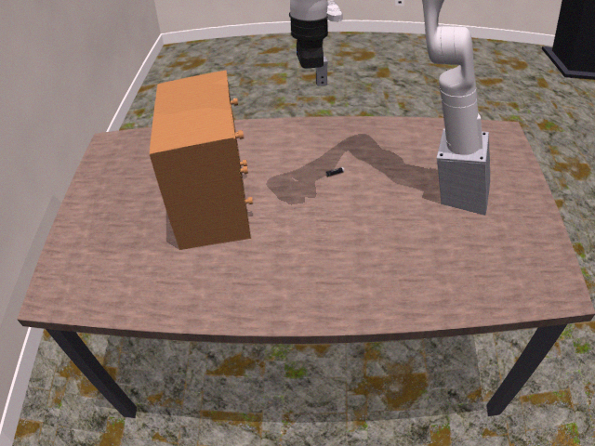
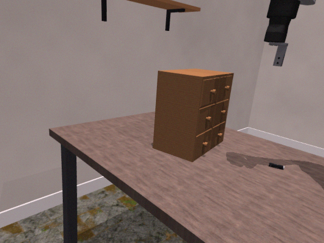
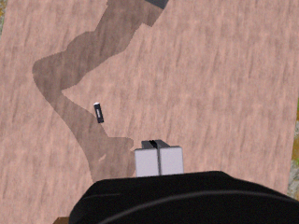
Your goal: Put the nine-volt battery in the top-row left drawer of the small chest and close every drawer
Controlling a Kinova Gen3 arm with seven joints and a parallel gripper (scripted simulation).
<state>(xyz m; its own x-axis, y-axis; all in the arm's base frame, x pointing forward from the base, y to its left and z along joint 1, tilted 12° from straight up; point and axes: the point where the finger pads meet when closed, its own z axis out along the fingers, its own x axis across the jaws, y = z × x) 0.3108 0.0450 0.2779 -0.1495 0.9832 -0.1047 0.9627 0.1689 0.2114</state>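
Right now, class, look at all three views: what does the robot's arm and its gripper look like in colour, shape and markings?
The arm is made of smooth, rounded white-grey tube segments and stands on a grey square pedestal with a bolted top plate. The wrist end is a black, ribbed cylinder. The gripper has two flat, pale grey block fingers; the outside view shows small dark holes in them. No cables or lettering show.
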